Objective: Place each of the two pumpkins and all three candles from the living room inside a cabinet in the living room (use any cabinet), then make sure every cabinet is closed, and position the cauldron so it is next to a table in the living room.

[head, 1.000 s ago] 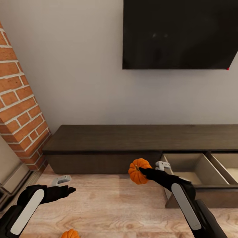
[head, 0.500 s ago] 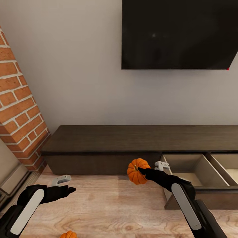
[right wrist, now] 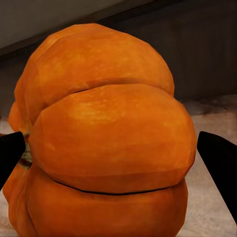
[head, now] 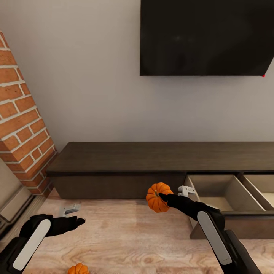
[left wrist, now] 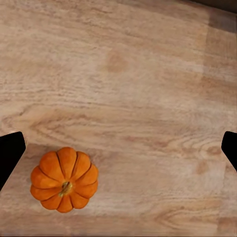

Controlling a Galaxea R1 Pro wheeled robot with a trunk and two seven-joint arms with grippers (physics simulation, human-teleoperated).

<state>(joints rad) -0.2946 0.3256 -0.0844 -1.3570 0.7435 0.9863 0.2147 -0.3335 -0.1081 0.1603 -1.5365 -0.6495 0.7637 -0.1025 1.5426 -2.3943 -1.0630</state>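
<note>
Slightly lowered since a moment ago, the left gripper [head: 78, 221] is being held spread above the wood floor [head: 125, 236].

One pumpkin [head: 158, 196] is being pinched by the right gripper [head: 161, 196] and carried in the air just in front of the cabinet [head: 152, 158], close beside the open drawer [head: 224, 196], whose pale inside is being shown to that gripper's right. A second pumpkin [left wrist: 64, 179] is lying stem-up on the planks below the left gripper, nearer one fingertip [left wrist: 10, 153] than the other.
</note>
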